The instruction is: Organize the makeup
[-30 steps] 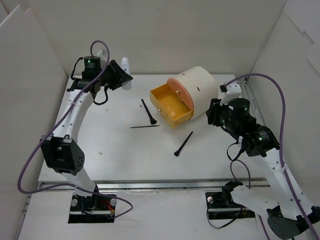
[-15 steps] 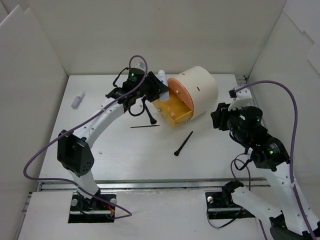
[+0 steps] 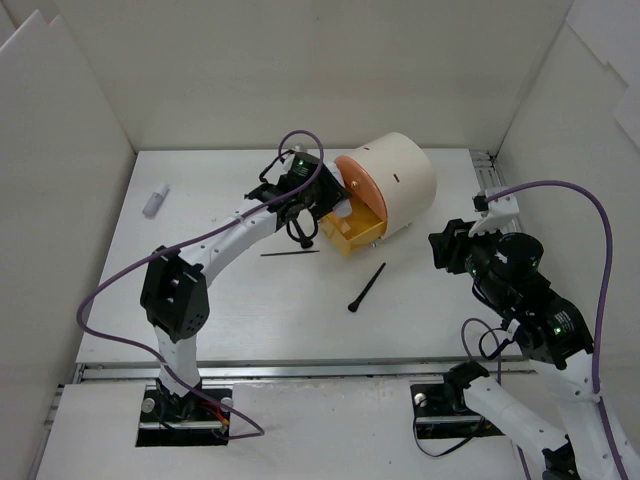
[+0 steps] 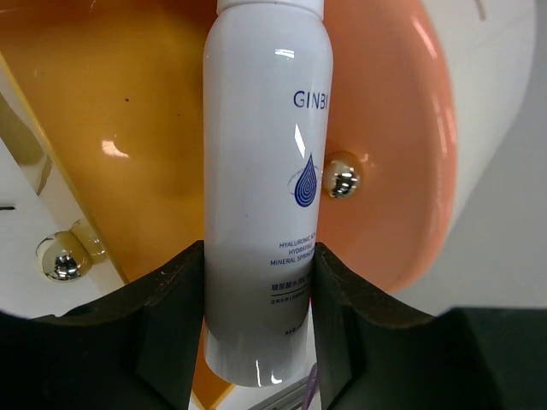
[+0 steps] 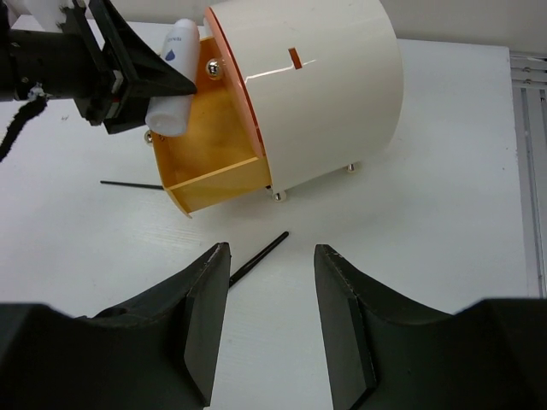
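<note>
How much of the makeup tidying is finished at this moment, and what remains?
Done: nothing shows yet inside the open orange drawer. In hand: the left gripper clamps the white bottle over that drawer. Left: a black brush, a thin black stick and a small pale item lie loose on the table; the right gripper is open and empty.

A white GINBI bottle [image 4: 265,171], held aloft, runs up the middle of the left wrist view. From above, a black brush [image 3: 367,288] lies diagonal at centre, a thin black stick [image 3: 290,253] level left of it, a pale pen [image 3: 155,200] far left
</note>
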Tool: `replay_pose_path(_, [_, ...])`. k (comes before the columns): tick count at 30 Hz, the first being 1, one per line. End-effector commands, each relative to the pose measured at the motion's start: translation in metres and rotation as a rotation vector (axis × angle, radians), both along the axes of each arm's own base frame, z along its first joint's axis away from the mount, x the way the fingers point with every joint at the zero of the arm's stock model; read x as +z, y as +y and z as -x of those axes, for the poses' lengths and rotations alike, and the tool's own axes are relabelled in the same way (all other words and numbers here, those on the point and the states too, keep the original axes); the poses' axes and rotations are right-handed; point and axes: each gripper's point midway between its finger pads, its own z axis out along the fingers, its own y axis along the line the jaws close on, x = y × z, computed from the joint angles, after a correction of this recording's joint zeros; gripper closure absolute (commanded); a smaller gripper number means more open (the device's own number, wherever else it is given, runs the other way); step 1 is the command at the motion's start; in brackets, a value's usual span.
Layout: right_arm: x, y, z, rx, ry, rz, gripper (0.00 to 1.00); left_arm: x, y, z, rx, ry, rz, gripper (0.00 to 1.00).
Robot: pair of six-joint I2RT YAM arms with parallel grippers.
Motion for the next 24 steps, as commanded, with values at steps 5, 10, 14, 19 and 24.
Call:
replay_pose_path(5, [0.017, -0.003, -0.005, -0.025, -0.064, -0.034, 0.58, 0.06, -0.014, -0.015, 0.026, -0.138, 0.089, 0.62])
replay_pose_path(10, [0.018, -0.004, -0.003, -0.031, -0.066, -0.038, 0.58, 0.066, -0.019, -0.016, 0.004, -0.152, 0.101, 0.42])
replay_pose_path(14, [0.018, -0.004, -0.003, -0.033, -0.062, -0.039, 0.57, 0.076, -0.019, -0.014, -0.017, -0.173, 0.103, 0.39])
replay_pose_path(19, [0.017, -0.003, -0.005, -0.034, -0.059, -0.035, 0.57, 0.103, -0.007, -0.002, -0.027, -0.223, 0.087, 0.38])
replay_pose_path(24, [0.019, -0.001, -0.008, -0.027, -0.055, -0.032, 0.57, 0.106, 0.074, -0.006, 0.018, -0.259, -0.128, 0.38])
